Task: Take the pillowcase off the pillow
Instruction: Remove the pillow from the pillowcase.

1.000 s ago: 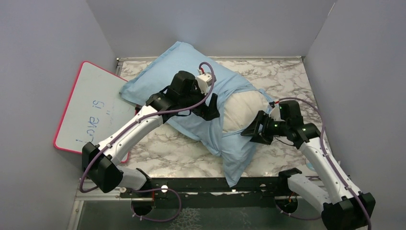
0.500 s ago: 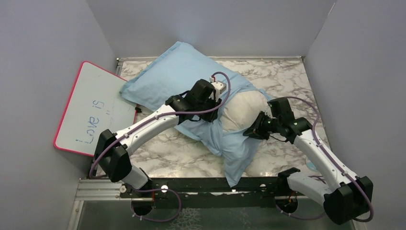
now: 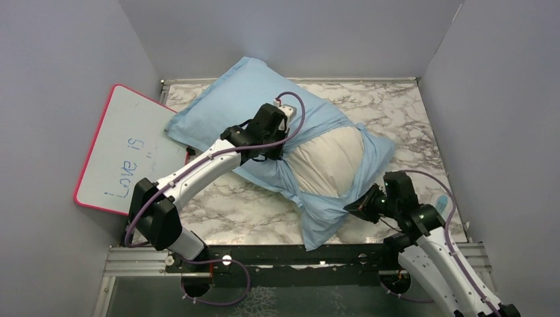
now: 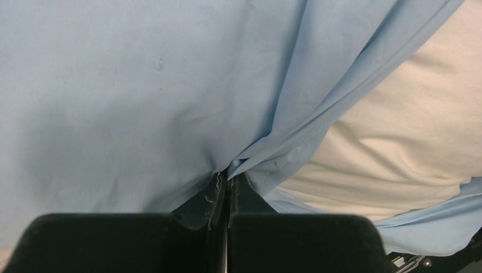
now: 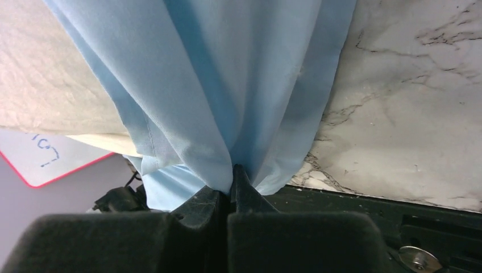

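The whiteboard (image 3: 129, 148) leans at the far left, out of the way. Mid-frame, the left gripper (image 4: 228, 179) is clamped tight on a bunch of pillowcase (image 3: 244, 99) right at its mouth, I'd guess to anchor it. The case covers the upper-left half and wraps the right end and lower edge, and the pillow (image 3: 327, 165) bulges bare just right of centre. Lower right, the right gripper (image 5: 232, 176) pinches the hem hard and stretches the mouth wide, probably so the pillow can slip out.

Pillow (image 3: 327, 165) lies between my left gripper (image 4: 228, 172) and right gripper (image 5: 233, 170), its end beyond the left one inside pillowcase (image 3: 231, 105); whiteboard (image 3: 129, 152) left of left gripper, table (image 3: 396, 112) underneath.
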`<state>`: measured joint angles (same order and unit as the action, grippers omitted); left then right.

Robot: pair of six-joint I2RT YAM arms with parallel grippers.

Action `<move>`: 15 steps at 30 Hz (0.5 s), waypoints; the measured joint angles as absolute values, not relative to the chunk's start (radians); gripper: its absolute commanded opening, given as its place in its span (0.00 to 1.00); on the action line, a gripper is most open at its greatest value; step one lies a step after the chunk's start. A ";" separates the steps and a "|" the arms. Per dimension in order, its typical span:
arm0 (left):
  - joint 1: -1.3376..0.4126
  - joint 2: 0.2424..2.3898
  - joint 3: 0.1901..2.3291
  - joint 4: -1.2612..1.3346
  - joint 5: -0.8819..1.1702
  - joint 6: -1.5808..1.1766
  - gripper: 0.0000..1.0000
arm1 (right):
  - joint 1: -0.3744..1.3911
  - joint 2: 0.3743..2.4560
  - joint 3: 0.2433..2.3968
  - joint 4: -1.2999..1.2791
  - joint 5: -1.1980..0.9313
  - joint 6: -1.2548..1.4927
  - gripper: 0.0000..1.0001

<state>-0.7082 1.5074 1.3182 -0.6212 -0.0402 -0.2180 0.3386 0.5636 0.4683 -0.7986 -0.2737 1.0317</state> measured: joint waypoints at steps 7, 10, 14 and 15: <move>-0.682 1.507 1.317 -0.622 0.073 -0.209 0.00 | 0.339 0.578 0.472 -0.800 -0.280 1.060 0.11; -0.674 1.504 1.307 -0.608 0.109 -0.209 0.00 | 0.339 0.671 0.568 -0.856 -0.256 1.016 0.35; -0.672 1.484 1.280 -0.584 0.124 -0.209 0.00 | 0.339 0.754 0.731 -0.936 -0.174 0.934 0.52; -0.673 1.480 1.277 -0.583 0.126 -0.209 0.00 | 0.339 0.761 0.764 -0.947 -0.162 0.914 0.53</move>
<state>-0.6727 1.4803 1.2770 -0.5831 0.1265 -0.2089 0.3389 0.7609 0.7635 -0.9470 -0.1619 0.9142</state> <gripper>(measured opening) 0.010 0.483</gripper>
